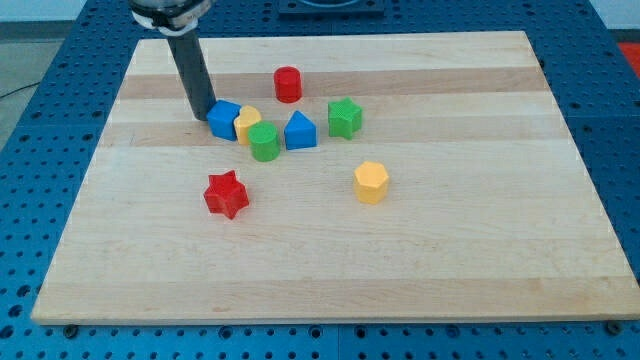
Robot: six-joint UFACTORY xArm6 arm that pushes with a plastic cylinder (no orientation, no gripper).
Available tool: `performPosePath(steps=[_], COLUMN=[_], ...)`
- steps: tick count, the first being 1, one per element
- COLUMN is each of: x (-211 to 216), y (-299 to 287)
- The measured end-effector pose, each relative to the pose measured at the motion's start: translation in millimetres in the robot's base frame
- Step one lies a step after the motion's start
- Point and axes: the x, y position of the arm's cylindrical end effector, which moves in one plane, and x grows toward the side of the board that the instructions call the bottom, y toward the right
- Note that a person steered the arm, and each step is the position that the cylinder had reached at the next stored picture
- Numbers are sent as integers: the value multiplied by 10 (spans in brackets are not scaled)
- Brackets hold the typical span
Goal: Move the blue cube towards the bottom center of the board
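Observation:
The blue cube (224,120) sits on the wooden board (330,260) at the upper left of the cluster of blocks. My tip (201,116) is at the cube's left side, touching or almost touching it. The dark rod rises from there toward the view's top. A yellow block (247,123) touches the cube on its right, and a green cylinder (265,142) stands just below that yellow block.
A second blue block with a peaked top (300,131) stands right of the green cylinder. A green star (345,118) lies further right. A red cylinder (288,84) stands above the cluster. A red star (226,194) and a yellow hexagon (371,182) lie lower down.

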Motion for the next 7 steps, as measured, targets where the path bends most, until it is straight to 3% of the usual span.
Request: performPosePath(steps=[1,2,4,7], x=[338,389,76,766], y=[165,150,173,739])
